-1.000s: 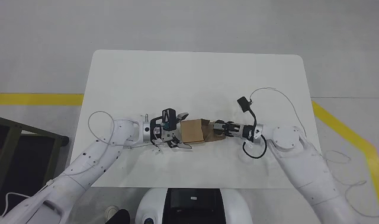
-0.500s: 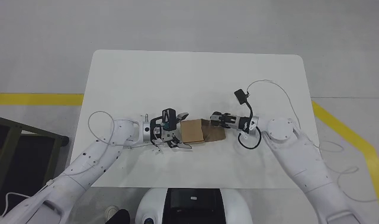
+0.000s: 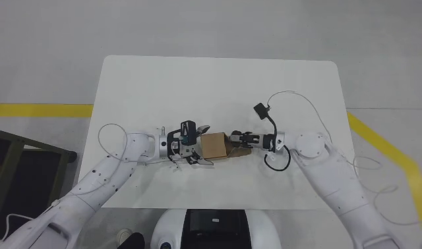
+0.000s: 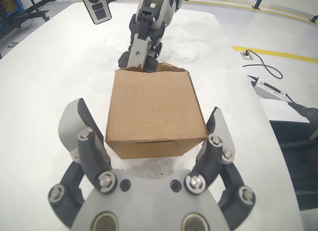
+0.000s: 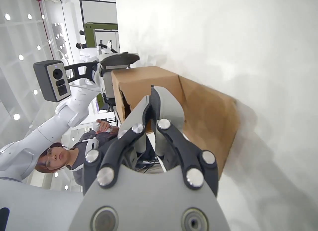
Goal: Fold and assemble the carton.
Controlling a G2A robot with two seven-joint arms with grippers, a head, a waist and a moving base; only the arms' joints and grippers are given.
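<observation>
Showing the carton (image 3: 214, 145) lying on its side on the white bench (image 3: 217, 84), midway between left and right and toward the near edge.

Bracketing its left end with the left pincer (image 3: 203, 145), released and spread wide, one finger on the far side and one on the near side, each just beside a corner of the brown cardboard.

Meeting its right end with the right pincer (image 3: 232, 138), clenched, fingers pressed flat together at the rim of the opening; not telling whether any cardboard is caught between them.

Running the long axis left to right: closed end pointing left toward the left pincer, open end pointing right toward the right pincer.

Adding, from the left wrist, the closed end of the carton (image 4: 154, 107) with a thin slit and a tucked tab, and the right pincer (image 4: 139, 65) dipping over the far open rim between the spread fingers of the left pincer (image 4: 146, 112).

Adding, from the right wrist, a ragged edge at the open end of the carton (image 5: 146, 78) and a loose flap lying flat on the bench beside the right pincer (image 5: 152, 90).
</observation>
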